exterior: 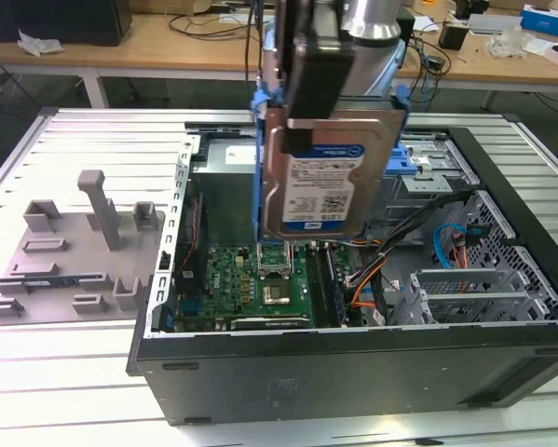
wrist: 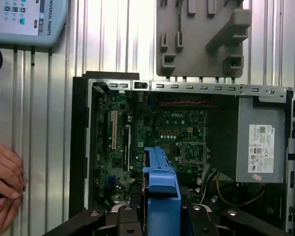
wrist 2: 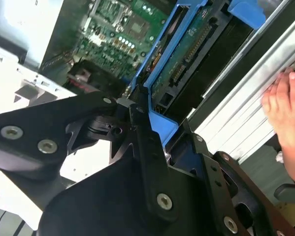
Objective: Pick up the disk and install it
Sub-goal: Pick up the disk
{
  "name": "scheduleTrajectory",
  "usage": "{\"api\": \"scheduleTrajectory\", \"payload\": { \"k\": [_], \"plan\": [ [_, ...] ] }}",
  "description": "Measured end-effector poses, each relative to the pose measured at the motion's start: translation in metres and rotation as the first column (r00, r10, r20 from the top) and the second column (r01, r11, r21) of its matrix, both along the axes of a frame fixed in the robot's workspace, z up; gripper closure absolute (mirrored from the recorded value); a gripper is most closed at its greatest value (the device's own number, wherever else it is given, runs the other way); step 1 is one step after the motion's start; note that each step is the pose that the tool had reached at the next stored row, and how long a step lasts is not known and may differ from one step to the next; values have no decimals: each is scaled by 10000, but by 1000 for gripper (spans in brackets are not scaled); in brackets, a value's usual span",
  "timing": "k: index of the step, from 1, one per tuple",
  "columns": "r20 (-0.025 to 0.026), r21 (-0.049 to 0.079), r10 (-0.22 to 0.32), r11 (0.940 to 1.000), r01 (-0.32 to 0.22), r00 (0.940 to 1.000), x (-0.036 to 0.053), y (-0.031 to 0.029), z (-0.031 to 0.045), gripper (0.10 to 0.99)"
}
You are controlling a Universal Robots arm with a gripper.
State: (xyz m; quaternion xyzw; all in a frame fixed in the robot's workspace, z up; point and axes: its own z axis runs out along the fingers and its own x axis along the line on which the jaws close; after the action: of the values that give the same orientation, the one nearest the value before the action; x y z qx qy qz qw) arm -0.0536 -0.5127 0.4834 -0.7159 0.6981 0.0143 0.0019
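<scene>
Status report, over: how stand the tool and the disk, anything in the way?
The tool shut on the disk. Disk upright, hanging above the motherboard of the open computer case. A person's hand on the table beside the case.

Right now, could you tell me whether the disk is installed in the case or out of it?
Out: the gripper holds the disk on edge above the open case, over the motherboard.

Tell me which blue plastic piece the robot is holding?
The blue frame around the disk, hanging upright over the open computer case; the other blue piece sits inside the case.
</scene>
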Motion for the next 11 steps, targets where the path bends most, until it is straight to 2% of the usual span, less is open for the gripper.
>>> {"api": "scheduleTrajectory", "payload": {
  "k": [1, 2, 4, 6, 11],
  "plan": [
    [0, 1, 1, 10000, -1, 10000, 35, -6, -4, 718],
    [0, 1, -1, 10000, 1, 10000, 116, -20, -14, 718],
    [-3, -1, -1, 10000, 1, 10000, 220, -37, -25, 718],
    [-26, 0, -14, 10000, 14, 10000, 242, -40, -28, 718],
    [-28, 0, -50, 10000, 50, 10000, 242, -41, -28, 718]
  ]
}}
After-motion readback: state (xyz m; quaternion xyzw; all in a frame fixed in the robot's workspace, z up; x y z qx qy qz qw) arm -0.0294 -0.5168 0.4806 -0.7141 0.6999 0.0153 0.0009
